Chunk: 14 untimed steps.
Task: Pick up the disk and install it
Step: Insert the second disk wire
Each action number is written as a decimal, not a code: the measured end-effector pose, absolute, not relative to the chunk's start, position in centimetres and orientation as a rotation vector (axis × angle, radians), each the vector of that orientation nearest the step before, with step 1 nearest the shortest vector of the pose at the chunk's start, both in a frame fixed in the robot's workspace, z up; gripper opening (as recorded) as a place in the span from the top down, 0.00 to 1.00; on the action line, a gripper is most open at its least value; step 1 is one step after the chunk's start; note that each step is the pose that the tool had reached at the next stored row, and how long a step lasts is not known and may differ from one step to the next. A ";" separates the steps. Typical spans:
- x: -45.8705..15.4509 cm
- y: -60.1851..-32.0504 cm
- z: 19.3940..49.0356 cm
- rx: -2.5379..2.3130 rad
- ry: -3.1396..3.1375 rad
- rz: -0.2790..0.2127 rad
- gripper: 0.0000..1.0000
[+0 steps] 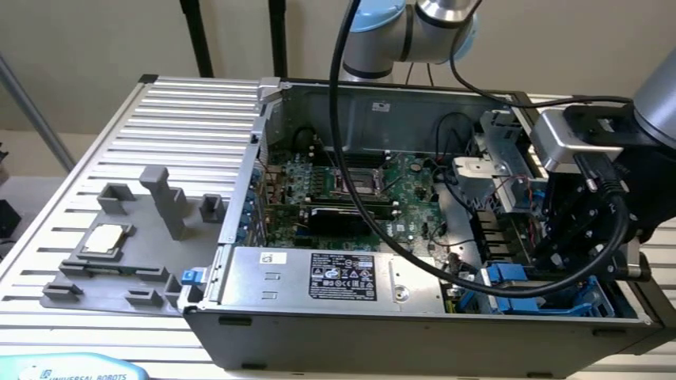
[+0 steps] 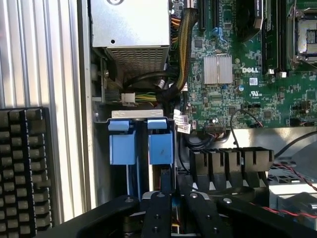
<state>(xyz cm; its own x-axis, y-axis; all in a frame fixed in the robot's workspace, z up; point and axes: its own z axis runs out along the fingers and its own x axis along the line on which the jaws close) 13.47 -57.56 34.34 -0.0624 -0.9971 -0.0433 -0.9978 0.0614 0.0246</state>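
Noted grey fixture (image 1: pixel 106 269) at the exterior view's left; found the disk (image 1: pixel 518 275) (image 2: pixel 161 148) edge-up in the case's right-hand bay; saw gripper (image 1: pixel 571 261) (image 2: pixel 176 201) pinched narrow on it; needed squareness to bay rails, straight pressure

We see the arm (image 1: pixel 407 32) built of smooth silver-grey tubular segments with a pale blue cap at one joint. A thick black cable (image 1: pixel 340 87) hangs down alongside it and loops in a wide curve around the lower end. Near the wrist sits a boxy silver-grey camera housing (image 1: pixel 571 138) with a dark face, and below it the gripper (image 1: pixel 581 229) body is matte black, rounded, with small bolts set into its surface. From the wrist view we see the gripper (image 2: pixel 173 210) as black metal linkage bars with rounded edges, each bar dotted with small round screws or pivot pins.
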 end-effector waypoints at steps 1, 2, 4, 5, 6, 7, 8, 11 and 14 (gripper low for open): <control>13.5 -57.6 34.3 -2.141 2.278 0.074 0.84; 13.5 -57.6 34.3 -2.141 2.278 0.074 0.84; 13.5 -57.6 34.2 -2.141 2.278 0.074 0.84; 13.5 -57.6 34.1 -2.140 2.277 0.074 0.84; 13.5 -57.6 34.1 -2.141 2.277 0.073 0.84; 13.5 -57.6 34.1 -2.140 2.277 0.073 0.84; 13.5 -57.6 34.0 -2.140 2.277 0.073 0.84; 13.5 -57.6 33.8 -2.140 2.277 0.073 0.84; 13.5 -57.6 33.7 -2.140 2.277 0.072 0.84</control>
